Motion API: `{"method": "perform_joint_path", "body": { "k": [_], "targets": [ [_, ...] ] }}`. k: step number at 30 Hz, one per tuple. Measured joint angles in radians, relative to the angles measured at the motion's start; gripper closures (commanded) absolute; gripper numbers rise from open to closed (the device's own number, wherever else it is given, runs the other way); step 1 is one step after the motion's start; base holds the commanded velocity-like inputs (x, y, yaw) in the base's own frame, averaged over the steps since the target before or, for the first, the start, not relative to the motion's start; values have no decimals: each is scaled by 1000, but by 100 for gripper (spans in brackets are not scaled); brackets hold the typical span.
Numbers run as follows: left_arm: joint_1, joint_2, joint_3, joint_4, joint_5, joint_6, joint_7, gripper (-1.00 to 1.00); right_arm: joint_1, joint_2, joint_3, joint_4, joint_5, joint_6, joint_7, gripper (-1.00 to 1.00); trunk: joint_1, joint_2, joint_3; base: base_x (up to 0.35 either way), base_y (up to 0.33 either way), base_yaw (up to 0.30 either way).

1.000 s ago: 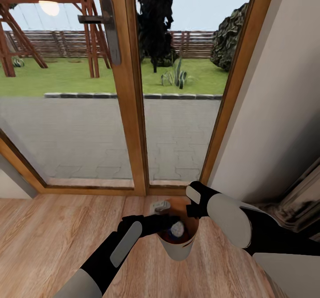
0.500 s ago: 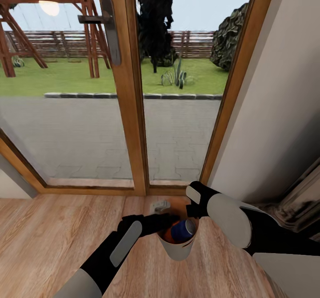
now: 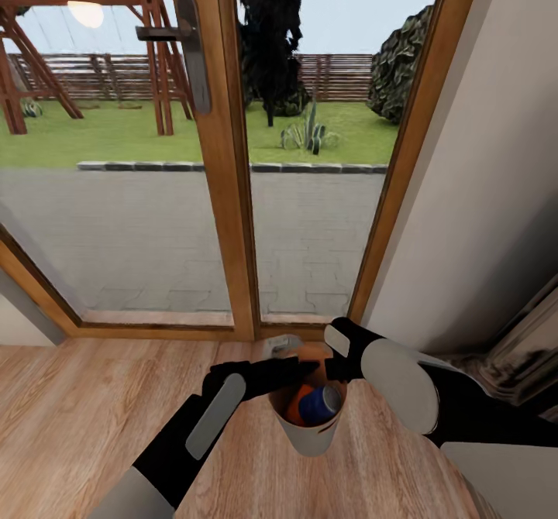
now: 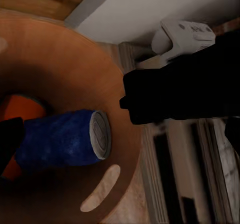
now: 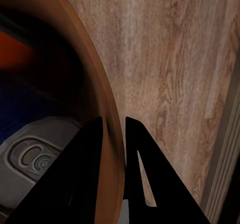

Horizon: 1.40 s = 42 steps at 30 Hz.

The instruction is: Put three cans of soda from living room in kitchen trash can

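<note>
The round tapered brown-lined bin (image 3: pixel 310 434) is gripped at its rim by the closed right pincer (image 5: pixel 114 129). A dark blue can (image 3: pixel 319 404) lies inside it. The left pincer (image 3: pixel 283 348), above the rim, is open. The bin may be tipped if pulled.

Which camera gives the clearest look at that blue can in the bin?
The left wrist view: the blue can lies on its side, close up. The head view shows it small in the bin. The right wrist view shows the can's grey end close by, its dark blue side in shadow.
</note>
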State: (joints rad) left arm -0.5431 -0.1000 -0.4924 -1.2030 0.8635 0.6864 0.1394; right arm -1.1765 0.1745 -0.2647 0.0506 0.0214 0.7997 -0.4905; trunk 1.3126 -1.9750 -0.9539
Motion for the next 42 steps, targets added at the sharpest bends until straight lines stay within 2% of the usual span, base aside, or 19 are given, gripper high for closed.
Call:
{"method": "perform_joint_path", "body": {
  "k": [4,8,9,18,19,24,26,27,29,30,33,36,42],
  "targets": [
    [1,20,3,-57,-5,57,1,-100,1,0,-1,0,0,0,0,100,0,0,0,0,0,0],
    [1,71,4,-77,-3,84,2,-100,2,0,-1,-1,1,-1,0,100,0,0,0,0,0,0],
    [1,97,5,-82,-3,91,2,-100,3,0,-1,-1,1,-1,0,100,0,0,0,0,0,0],
    [3,233,6,-85,-1,101,2,-100,6,0,-1,-2,1,-1,0,100,0,0,0,0,0,0],
    [3,263,7,-83,-3,102,3,-100,6,0,-1,-2,1,-1,0,100,0,0,0,0,0,0],
    [3,346,9,-79,-1,101,3,-100,6,0,0,-3,1,0,0,100,0,0,0,0,0,0],
    [3,385,29,-76,-1,103,3,-100,6,0,0,-4,1,0,0,100,0,0,0,0,0,0],
    [3,396,42,-74,0,103,3,-100,7,0,-1,-4,2,-1,0,100,0,0,0,0,0,0],
    [3,411,69,-67,0,104,2,-100,8,0,-1,-5,1,0,0,100,0,0,0,0,0,0],
    [3,422,96,-53,-2,105,1,-100,9,0,-2,-5,1,-1,0,100,0,0,0,0,0,0],
    [4,433,125,-17,-1,107,-2,-100,12,0,-4,-7,2,-2,-1,100,0,0,0,0,0,0],
    [4,442,143,57,-1,107,-6,-100,20,0,-3,-9,3,-3,-1,100,0,0,0,0,0,0],
    [3,447,152,153,-1,100,-9,-100,27,-1,-8,-11,5,-10,0,100,0,0,0,0,0,0]
  ]
}}
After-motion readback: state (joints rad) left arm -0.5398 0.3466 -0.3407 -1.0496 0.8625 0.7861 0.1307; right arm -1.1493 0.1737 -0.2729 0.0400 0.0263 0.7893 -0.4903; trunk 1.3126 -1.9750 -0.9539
